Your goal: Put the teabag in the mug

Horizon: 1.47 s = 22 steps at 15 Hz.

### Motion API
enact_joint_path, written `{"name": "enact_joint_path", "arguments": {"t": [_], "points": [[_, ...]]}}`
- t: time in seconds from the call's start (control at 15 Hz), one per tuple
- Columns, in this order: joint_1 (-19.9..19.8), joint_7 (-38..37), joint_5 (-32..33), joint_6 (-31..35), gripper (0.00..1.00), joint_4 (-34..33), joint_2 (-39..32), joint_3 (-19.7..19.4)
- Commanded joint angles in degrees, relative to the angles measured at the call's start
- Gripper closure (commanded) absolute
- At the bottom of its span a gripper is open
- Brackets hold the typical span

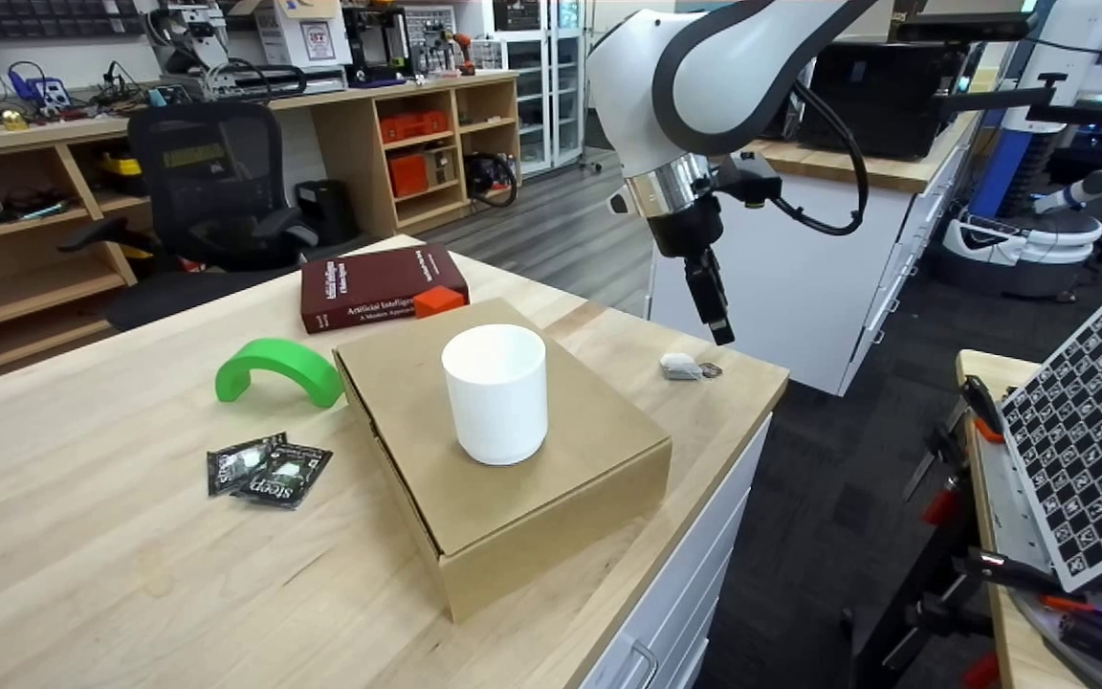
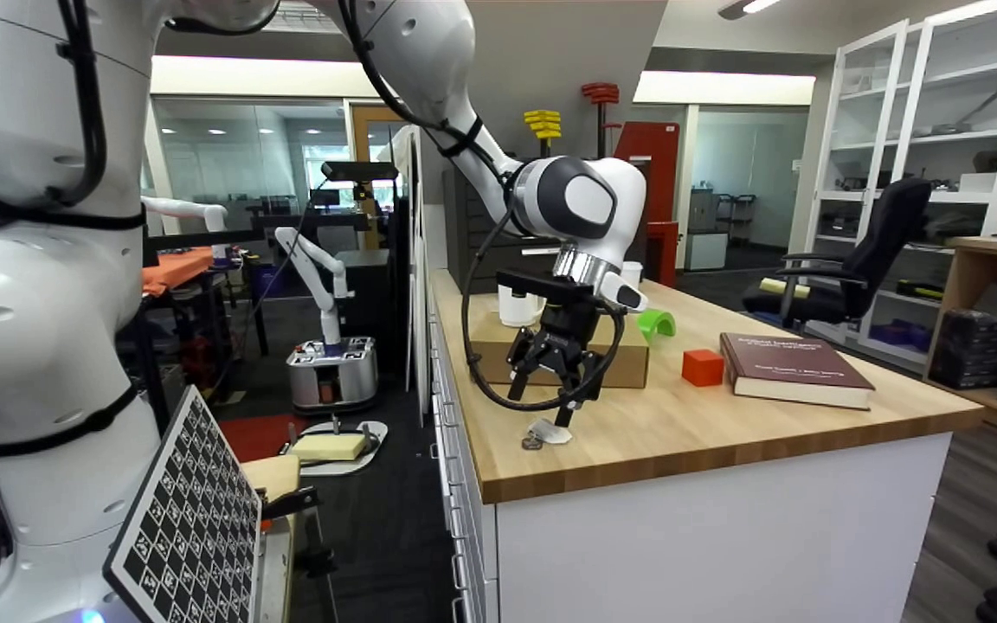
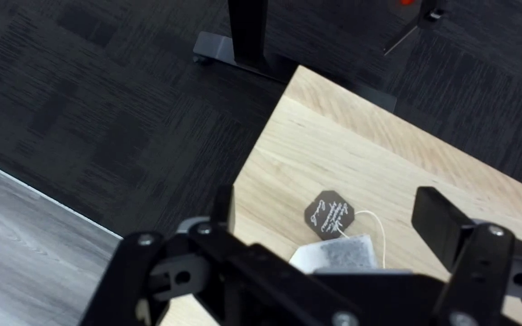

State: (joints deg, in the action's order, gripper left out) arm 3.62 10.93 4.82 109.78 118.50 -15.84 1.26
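The teabag (image 1: 680, 366) is a small pale pouch lying flat on the wooden table near its corner. It also shows in an exterior view (image 2: 550, 432). In the wrist view the teabag (image 3: 347, 252) has a dark tag (image 3: 329, 215) on a thin white string; its lower part is hidden behind the gripper body. The white mug (image 1: 496, 397) stands upright on a cardboard box (image 1: 599, 416). My gripper (image 2: 540, 405) is open and empty above the table, close to the teabag. In the wrist view the teabag and tag appear between the spread fingers (image 3: 326, 207).
Two dark packets (image 1: 269, 471) and a green arch (image 1: 278, 366) lie beside the box. A dark red book (image 1: 384, 282) and an orange block (image 1: 439, 301) are behind it. The table's corner (image 2: 492, 493) and edges are near the teabag, with dark floor (image 3: 152, 113) beyond.
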Motion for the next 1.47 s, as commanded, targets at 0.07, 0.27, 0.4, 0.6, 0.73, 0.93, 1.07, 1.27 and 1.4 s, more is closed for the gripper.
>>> {"name": "enact_joint_path", "arguments": {"t": [0.07, 0.27, 0.4, 0.6, 0.73, 0.93, 1.07, 1.27, 1.4], "points": [[-1.12, 3.27, -2.16, 3.03, 0.0, 3.65, 3.09, 1.47], [-1.1, 4.77, -2.66, 6.15, 0.0, 5.2, 3.02, 1.9], [-1.19, 5.49, -2.34, 8.23, 0.0, 6.63, 3.18, 2.02], [-1.34, 6.59, -1.94, 12.03, 0.0, 8.92, 3.67, 1.95], [-1.32, 6.97, -1.38, 14.62, 0.0, 10.41, 3.91, 1.87], [-1.35, 8.16, -1.66, 17.42, 0.0, 11.99, 4.13, 2.1], [-1.27, 8.54, -1.64, 19.12, 0.0, 12.7, 4.14, 2.19], [-0.98, 8.16, -0.97, 22.11, 0.0, 13.47, 4.12, 2.22], [-0.91, 8.19, -1.02, 23.34, 0.0, 13.43, 3.89, 2.43]]}}
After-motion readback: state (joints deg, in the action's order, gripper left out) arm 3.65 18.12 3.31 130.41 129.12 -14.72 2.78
